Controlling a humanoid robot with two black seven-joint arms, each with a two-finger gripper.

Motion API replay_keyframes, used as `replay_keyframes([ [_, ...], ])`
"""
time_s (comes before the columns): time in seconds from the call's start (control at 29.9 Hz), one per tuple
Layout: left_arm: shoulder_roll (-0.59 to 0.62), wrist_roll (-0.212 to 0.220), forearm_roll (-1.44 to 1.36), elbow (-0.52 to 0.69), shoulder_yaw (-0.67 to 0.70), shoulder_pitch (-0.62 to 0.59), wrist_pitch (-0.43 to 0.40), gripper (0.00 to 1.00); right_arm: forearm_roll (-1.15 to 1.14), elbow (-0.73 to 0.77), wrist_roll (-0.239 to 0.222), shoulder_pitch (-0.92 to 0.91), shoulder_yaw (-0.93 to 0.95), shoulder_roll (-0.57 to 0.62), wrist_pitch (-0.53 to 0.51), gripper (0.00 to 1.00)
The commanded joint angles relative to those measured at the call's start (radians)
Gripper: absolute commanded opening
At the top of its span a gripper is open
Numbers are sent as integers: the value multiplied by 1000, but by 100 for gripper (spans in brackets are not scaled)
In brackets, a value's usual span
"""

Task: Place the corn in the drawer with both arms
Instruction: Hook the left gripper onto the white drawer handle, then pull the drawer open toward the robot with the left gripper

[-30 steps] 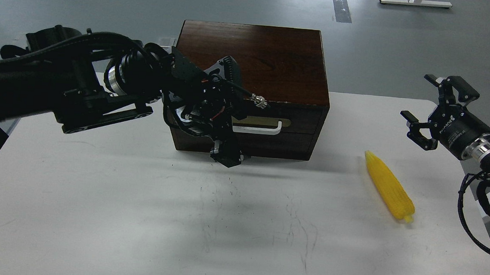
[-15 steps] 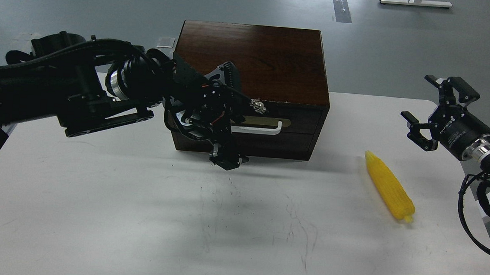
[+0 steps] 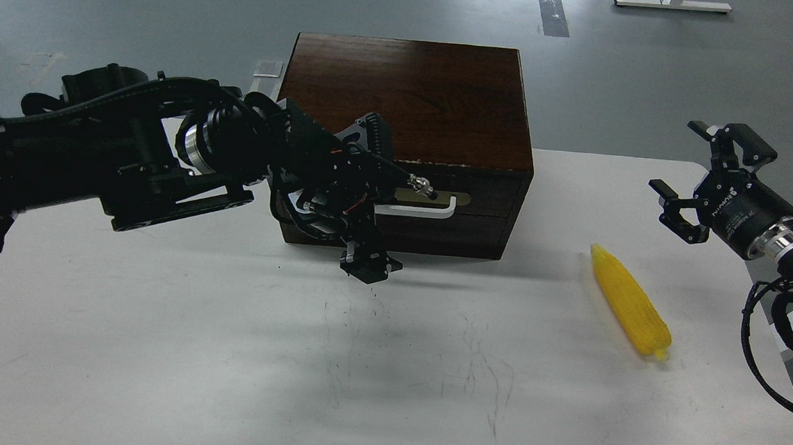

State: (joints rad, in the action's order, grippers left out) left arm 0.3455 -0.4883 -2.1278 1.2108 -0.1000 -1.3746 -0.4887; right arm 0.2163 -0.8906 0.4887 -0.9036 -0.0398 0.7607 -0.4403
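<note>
- Yellow corn (image 3: 629, 311) lies on the white worktop (image 3: 219, 364) at the right, apart from both hands, its tapered end pointing toward the far edge.
- Dark wood box (image 3: 411, 112) stands at the worktop's far middle; its drawer (image 3: 481, 204) looks closed, with the white bar handle (image 3: 425, 207) across its front.
- The left hand (image 3: 366, 259) hangs in front of the drawer's left part, beside the handle's left end; it is dark and tangled with cables, so I cannot tell whether it is clenched or released.
- The right hand (image 3: 692, 180) hovers above the worktop's right edge, beyond the corn, its fingers (image 3: 664, 189) spread wide and grasping nothing.
</note>
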Motion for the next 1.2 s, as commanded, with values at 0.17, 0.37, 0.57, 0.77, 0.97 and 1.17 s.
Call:
replay_keyframes([
  [0.17,7,0,0,65,-47,-15,0,98,0,1,0,2,0,0,0,100],
  [0.37,21,0,0,124,-50,-18,0,98,0,-1,0,2,0,3,0,100],
  [0.57,46,0,2,203,-49,-24,0,98,0,-2,0,3,0,5,0,100],
  [0.77,52,0,5,269,-47,-37,0,98,0,-2,0,5,0,3,0,100],
  [0.97,53,0,5,289,-46,-44,0,98,0,-5,0,5,-2,5,0,100],
  [1.17,75,0,8,328,-44,-52,0,98,0,-7,0,12,0,6,0,100],
])
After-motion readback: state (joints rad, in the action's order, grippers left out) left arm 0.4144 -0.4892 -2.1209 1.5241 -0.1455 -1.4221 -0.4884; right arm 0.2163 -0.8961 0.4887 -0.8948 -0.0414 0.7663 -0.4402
